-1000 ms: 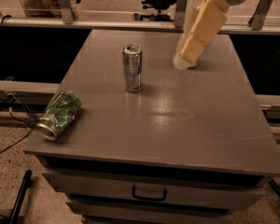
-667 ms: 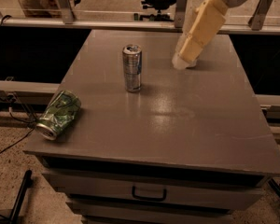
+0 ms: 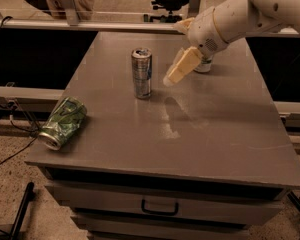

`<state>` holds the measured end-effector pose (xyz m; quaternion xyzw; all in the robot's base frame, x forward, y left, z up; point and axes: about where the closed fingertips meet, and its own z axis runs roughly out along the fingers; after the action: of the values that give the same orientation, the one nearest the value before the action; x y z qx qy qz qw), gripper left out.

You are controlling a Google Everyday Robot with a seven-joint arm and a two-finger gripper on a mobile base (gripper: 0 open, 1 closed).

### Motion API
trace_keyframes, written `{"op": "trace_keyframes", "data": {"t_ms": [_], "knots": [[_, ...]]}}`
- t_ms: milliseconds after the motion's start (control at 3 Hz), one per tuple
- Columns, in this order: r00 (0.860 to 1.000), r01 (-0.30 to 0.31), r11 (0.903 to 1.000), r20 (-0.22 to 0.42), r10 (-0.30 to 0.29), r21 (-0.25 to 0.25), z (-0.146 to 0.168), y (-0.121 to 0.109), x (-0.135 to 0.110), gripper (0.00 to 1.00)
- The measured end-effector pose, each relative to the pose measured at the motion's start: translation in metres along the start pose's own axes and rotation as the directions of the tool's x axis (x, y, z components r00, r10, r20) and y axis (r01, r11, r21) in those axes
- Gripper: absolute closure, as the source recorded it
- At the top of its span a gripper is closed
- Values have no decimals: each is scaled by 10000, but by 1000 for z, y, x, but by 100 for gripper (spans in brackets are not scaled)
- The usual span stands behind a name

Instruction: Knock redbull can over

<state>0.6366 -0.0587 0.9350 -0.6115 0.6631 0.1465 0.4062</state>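
a slim, tall silver can with blue panels and a silver top, the redbull can [image 3: 141,73], stands upright on the flat grey metal table [image 3: 215,129], left of the middle and toward the far half of the top. the cream-coloured gripper [image 3: 176,73] at the end of the white robot arm [image 3: 240,15] reaches in from the upper right, slanting down and to the left, and its tip sits just to the right of the redbull can with a narrow gap between them, not touching. whether the gripper is apart or together cannot be told from this angle. its dim reflection lies on the table surface in front of it. behind the gripper, a white can with green markings [image 3: 205,65] stands near the far right of the table, mostly hidden by the wrist. a crushed green can [image 3: 63,122] lies on its side at the table's front left edge, its open end facing the corner, well apart from the redbull can. below the top, a grey drawer with a dark handle [image 3: 159,207] is shut.
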Motion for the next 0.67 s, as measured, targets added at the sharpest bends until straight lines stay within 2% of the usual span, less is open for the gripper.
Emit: {"op": "trace_keyframes", "data": {"t_ms": [333, 667], "knots": [[10000, 0, 10000, 0, 0, -2, 0, 0, 0, 0], [9973, -235, 9997, 700, 233, 26, 7, 2, -6, 0]]}}
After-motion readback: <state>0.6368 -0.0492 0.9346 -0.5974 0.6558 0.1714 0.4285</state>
